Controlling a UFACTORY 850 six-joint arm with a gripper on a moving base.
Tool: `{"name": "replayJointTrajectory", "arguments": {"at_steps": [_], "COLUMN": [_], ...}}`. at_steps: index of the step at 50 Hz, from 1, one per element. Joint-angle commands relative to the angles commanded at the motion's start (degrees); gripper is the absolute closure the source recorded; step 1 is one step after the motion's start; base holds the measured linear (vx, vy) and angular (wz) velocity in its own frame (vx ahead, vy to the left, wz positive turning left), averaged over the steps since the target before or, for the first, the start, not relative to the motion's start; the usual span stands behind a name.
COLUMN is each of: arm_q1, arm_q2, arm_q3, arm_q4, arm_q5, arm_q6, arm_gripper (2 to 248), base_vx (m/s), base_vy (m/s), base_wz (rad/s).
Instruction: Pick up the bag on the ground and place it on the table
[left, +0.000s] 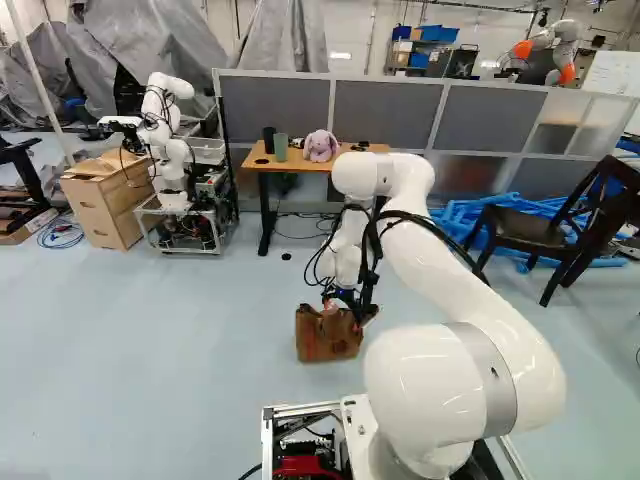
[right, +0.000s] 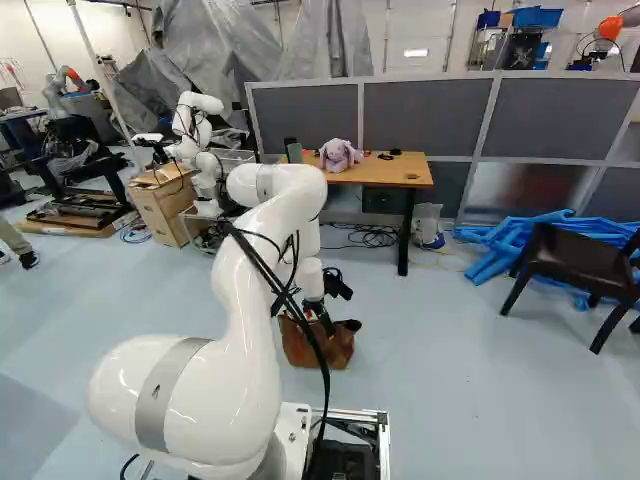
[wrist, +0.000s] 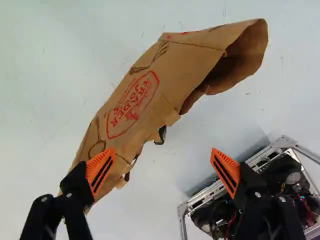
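The brown paper bag (left: 328, 338) stands on the floor ahead of the base, below the arm. My gripper (left: 348, 302) hangs right over it in the left base view; in the right base view the gripper (right: 318, 314) is at the bag (right: 300, 345) too. Seen from the wrist, the gripper (wrist: 163, 169) is open wide, with one orange finger over the bag's edge and the other above bare floor. The crumpled bag (wrist: 145, 95) stretches ahead of the fingers. The wooden table (left: 262, 158) stands beyond, against the partition.
A plush rabbit (left: 320, 146) and a green cup (left: 281, 147) are on the table. Another robot (left: 168, 140) stands at the left beside cardboard boxes (left: 105, 200). A dark chair (left: 530, 226) and blue tubing (left: 455, 215) are at the right. The base frame (wrist: 260, 160) lies near one finger.
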Motion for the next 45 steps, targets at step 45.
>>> {"name": "replayJointTrajectory", "arguments": {"at_steps": [45], "arm_q1": [0.0], "arm_q2": [-9.89], "arm_q3": [-8.86], "arm_q4": [0.0], "arm_q5": [0.0], "arm_q6": [23.21], "arm_gripper": [3], "base_vx": [0.0], "base_vy": [0.0], "base_wz": [0.0]}}
